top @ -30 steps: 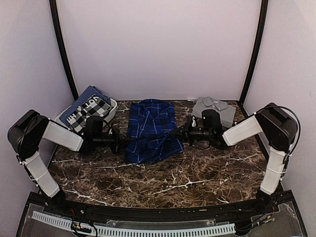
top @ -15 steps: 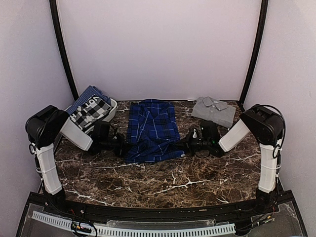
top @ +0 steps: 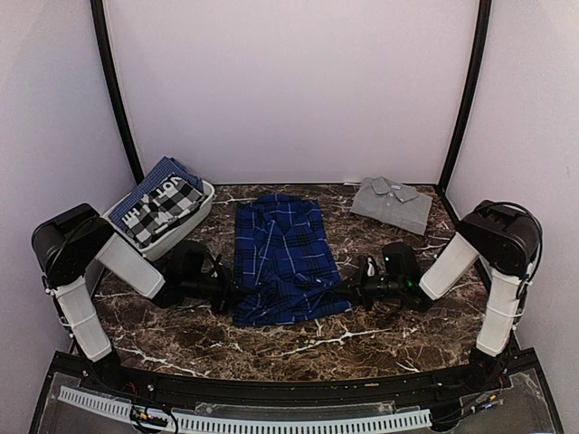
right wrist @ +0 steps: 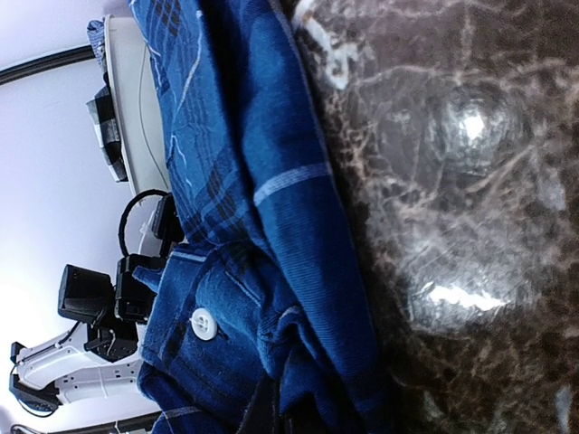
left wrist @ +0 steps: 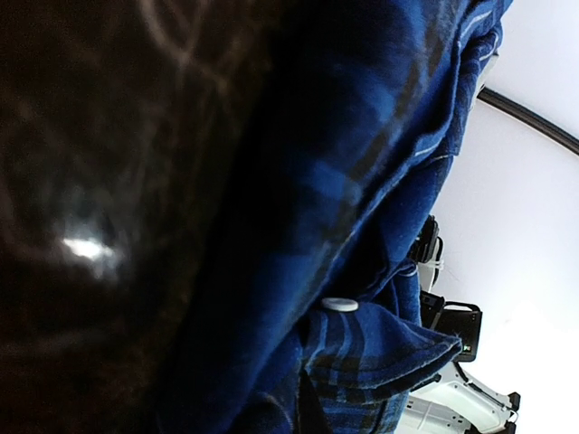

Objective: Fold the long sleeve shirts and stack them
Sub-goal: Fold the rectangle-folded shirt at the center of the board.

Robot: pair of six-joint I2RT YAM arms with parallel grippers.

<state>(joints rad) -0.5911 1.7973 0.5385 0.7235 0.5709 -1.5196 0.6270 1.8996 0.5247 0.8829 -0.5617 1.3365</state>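
The royal-blue and black plaid shirt (top: 280, 258) lies lengthwise in the middle of the marble table (top: 362, 348), collar toward the back. My left gripper (top: 228, 295) is shut on its near left corner and my right gripper (top: 355, 291) on its near right corner, both low at the tabletop. In the left wrist view the plaid cloth (left wrist: 362, 181) with a white button (left wrist: 341, 305) fills the frame around the jaws. The right wrist view shows bunched cloth (right wrist: 262, 181) and a button (right wrist: 203, 323) at the jaws. The grey shirt (top: 392, 203) lies folded at the back right.
A white basket (top: 210, 192) at the back left holds a black-and-white checked cloth (top: 167, 206) and a blue one. Black frame posts stand at both back corners. Pale walls close in the table on three sides.
Both grippers have moved toward the near edge, drawing the plaid shirt's lower end with them. The shirt now lies longer and flatter. The grey shirt has not moved.
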